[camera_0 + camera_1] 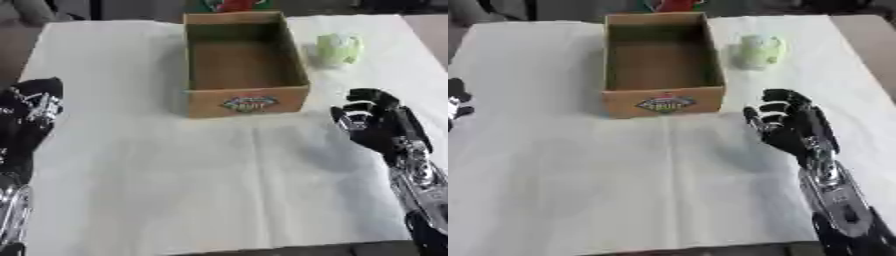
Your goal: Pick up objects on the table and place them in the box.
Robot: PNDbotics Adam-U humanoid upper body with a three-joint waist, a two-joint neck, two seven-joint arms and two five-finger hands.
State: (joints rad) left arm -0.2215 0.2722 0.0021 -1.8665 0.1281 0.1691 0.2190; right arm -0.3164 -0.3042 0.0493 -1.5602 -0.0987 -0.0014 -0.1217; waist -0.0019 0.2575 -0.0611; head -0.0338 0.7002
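The open brown cardboard box (246, 65) sat at the middle of the worktop's (219, 190) far edge, empty as far as could be seen, a printed label on its near wall. Just beside its right wall, toward the far right corner, lay the one item left to collect: a pale green, rounded mug, apart from the box and untouched.

The right robot hand (785, 125) hovered near the box's near right corner, fingers curled inward but closed on nothing, well short of the green thing. The left robot hand (31, 112) hovered at the left edge, fingers relaxed and holding nothing.

By its look, that green piece was probably a hard mug with a handle, unlikely to give under the fingers; a wrap around its widest middle from the near side seemed the safest hold.

The left eye view showed the left robot hand nearly whole, with its forearm; the right eye view caught only a sliver of it at the frame's edge, yet showed more of the right arm
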